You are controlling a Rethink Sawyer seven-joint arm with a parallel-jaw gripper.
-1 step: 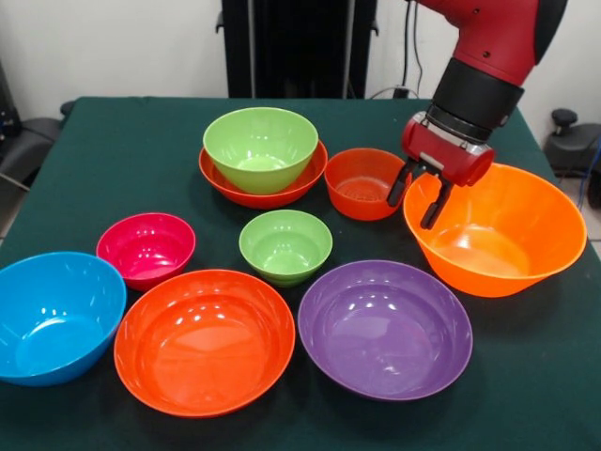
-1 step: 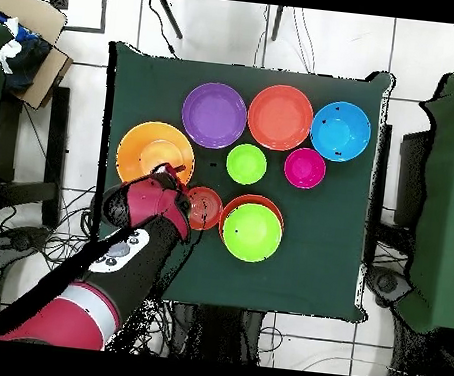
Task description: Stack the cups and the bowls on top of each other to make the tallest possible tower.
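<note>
Judging progress, I see only the lime green bowl (image 1: 260,146) nested in the wide red-orange bowl (image 1: 225,180) mid-bench, while my claw (image 1: 417,199), fingers apart, straddles the large orange bowl (image 1: 498,235)'s rim; seven bowls remain unstacked.

The bowls (image 1: 385,329) look like smooth, glossy plastic, each catching bright glints of light on its inner wall. The bench (image 1: 122,150) is covered in a matt dark green cloth with no shine. The arm's red shell (image 1: 488,33) is smooth and slightly glossy, while the hand (image 1: 421,202) has dull black fingers.
</note>
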